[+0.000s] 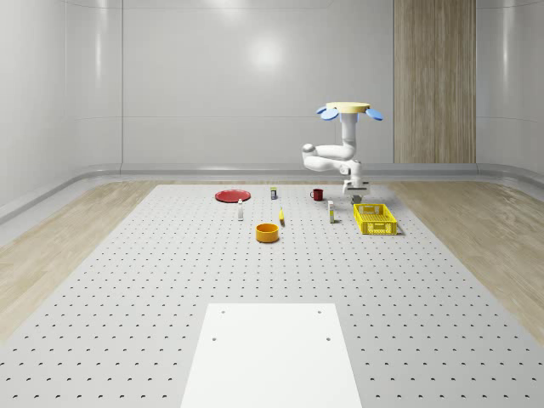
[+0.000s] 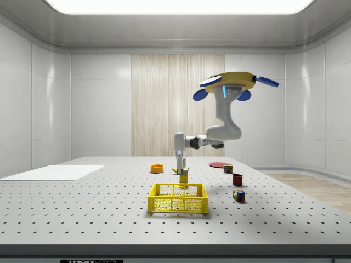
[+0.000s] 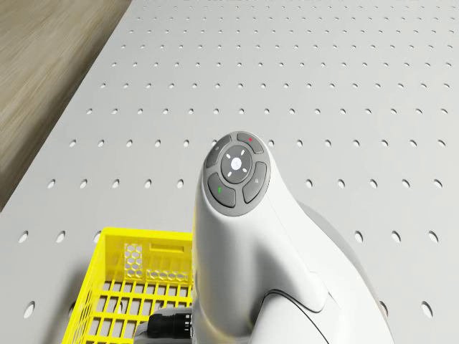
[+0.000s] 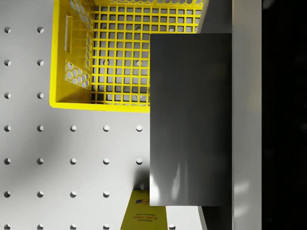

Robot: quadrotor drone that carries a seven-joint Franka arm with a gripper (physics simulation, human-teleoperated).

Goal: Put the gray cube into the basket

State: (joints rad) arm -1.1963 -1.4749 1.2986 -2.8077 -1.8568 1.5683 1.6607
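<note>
- The drone [image 1: 349, 109] is seen hovering in the air above the perforated surface [image 1: 170, 280], behind the basket [image 1: 375, 218] in the whole-scene view.
- The arm [image 2: 219, 129] is bent downward from the drone, and the pincer [image 2: 181, 168] is pointed straight down.
- In the side view, the pincer is positioned above the basket's far rim, clear of the basket.
- In the wrist view, a finger of the pincer [image 4: 191, 120] is seen as a dark gray block directly in front of the camera; the pincer holds no cube.
- The pincer is held in the air, partly over the basket [image 4: 120, 52] and partly over bare surface just outside its rim.
- A yellow box [image 4: 144, 213] is seen on the surface below the pincer, just outside the basket.
- A red cup [image 2: 237, 179] and a multicoloured cube [image 2: 238, 195] are located on the surface, well apart from the pincer.
</note>
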